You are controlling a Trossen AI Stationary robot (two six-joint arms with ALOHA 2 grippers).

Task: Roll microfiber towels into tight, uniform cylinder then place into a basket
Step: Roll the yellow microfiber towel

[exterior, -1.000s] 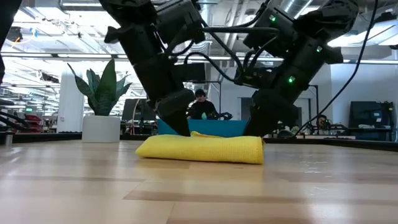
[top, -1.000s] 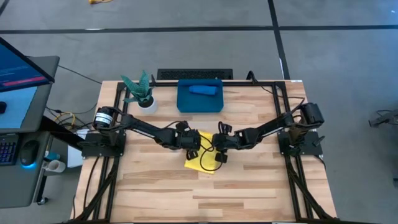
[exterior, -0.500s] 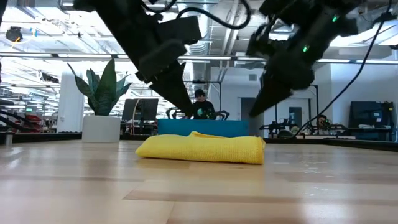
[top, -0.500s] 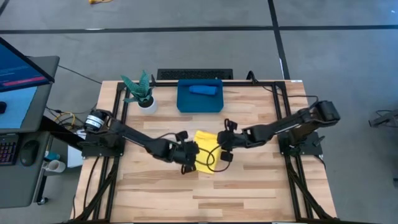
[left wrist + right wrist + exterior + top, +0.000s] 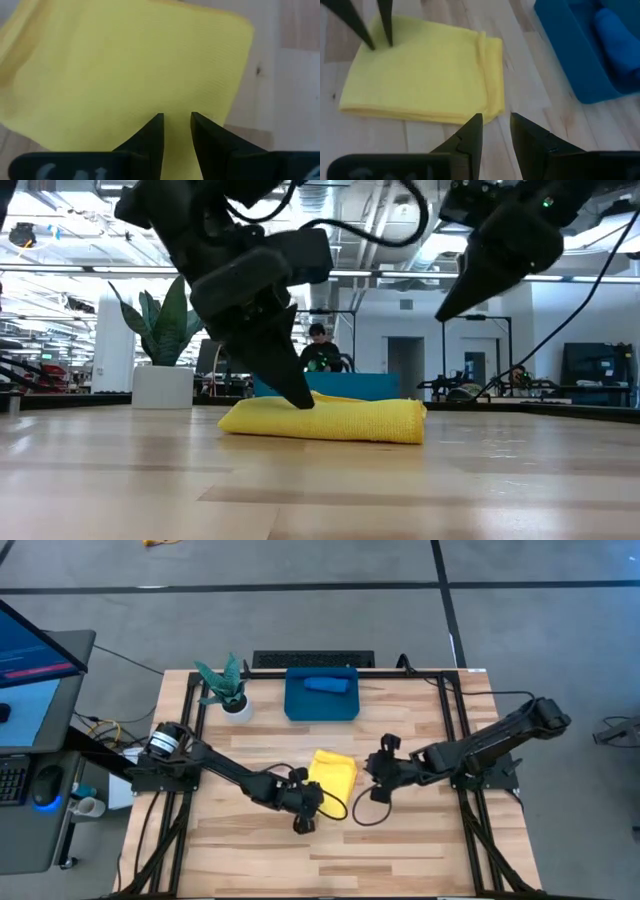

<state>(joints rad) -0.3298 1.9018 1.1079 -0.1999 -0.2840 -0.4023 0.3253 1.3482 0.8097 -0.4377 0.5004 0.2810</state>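
The yellow towel [image 5: 335, 770] lies folded flat on the table's middle, several layers thick [image 5: 330, 420]. My left gripper [image 5: 177, 117] slants down at the towel's near-left part [image 5: 375, 55]. Its fingers stand a narrow gap apart, with nothing between them. My right gripper [image 5: 496, 117] hangs open, raised off the table to the towel's right [image 5: 374, 788]. The teal basket [image 5: 292, 705] stands at the far edge. In it lies the rolled blue towel [image 5: 326, 685]. My left gripper's fingertips [image 5: 369, 40] come at the yellow towel's top face from above, slanting in from the near-left side. They stand by its near-left corner [image 5: 300, 402]. I cannot tell whether they touch the cloth or hover just over it.
A white pot with a green plant [image 5: 234, 700] stands left of the basket. A dark bar [image 5: 312, 659] lies along the far edge. Bare wood spreads out near and to both sides of the towel. A person [image 5: 322, 350] sits in the room beyond.
My right gripper has lifted off the towel and drawn back toward the table's right edge. My left gripper has swung toward the near edge, round the towel's left side, and now points at it from the near-left. The towel has kept its place and shape.
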